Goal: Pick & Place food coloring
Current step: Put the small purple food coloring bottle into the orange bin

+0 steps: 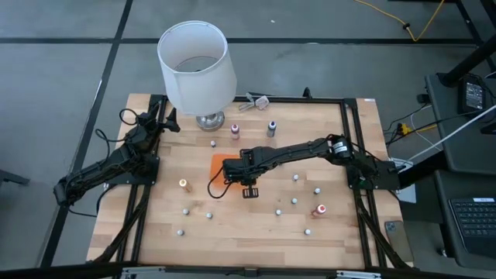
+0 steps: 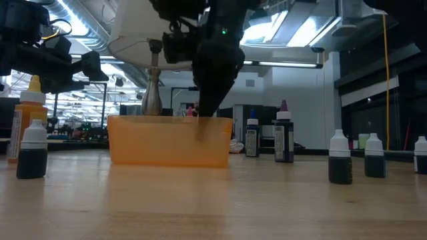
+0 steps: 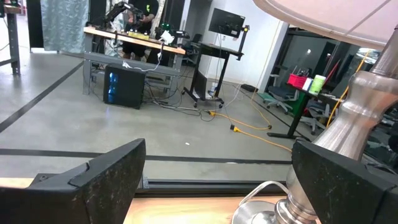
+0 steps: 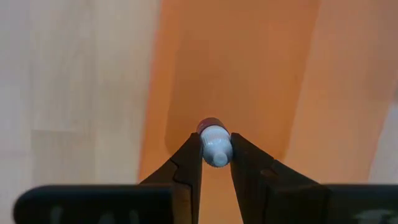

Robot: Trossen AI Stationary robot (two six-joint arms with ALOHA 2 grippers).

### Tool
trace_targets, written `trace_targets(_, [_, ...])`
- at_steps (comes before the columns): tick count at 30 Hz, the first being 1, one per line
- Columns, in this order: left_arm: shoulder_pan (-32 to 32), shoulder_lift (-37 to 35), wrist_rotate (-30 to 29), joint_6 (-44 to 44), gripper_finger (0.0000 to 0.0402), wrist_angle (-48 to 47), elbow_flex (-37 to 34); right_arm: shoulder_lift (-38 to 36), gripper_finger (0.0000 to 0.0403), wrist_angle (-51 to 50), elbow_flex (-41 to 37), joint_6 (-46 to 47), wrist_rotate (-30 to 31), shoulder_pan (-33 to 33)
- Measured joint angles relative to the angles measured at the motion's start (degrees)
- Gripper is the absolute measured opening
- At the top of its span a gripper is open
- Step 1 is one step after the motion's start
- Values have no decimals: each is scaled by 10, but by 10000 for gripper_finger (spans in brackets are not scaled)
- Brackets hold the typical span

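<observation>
wood table (image 1: 256, 225) | orange tray (image 1: 223, 164) | concrete floor (image 1: 77, 70) around

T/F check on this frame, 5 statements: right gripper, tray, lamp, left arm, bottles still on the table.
1. The right gripper is shut on a small bottle. True.
2. That bottle hangs over bare wood, clear of the orange tray. False: the right wrist view shows orange tray surface directly beneath it.
3. The left gripper holds a bottle. False: its fingers are open with nothing between them, near the lamp base at the table's left rear.
4. The lamp lies tipped over on the table. False: it stands upright near the rear edge.
5. Several bottles remain scattered on the table, such as the orange one. True.
</observation>
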Motion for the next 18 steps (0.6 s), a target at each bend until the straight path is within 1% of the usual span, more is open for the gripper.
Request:
trace_targets(9, [0, 0, 0, 0, 391, 0, 0, 0, 73, 15, -46, 0, -4, -9])
trace_targets(13, [0, 0, 0, 0, 391, 0, 0, 0, 73, 23, -48, -2, -5, -9])
trace_targets(18, [0, 0, 0, 0, 391, 0, 0, 0, 73, 32, -48, -3, -19, -9])
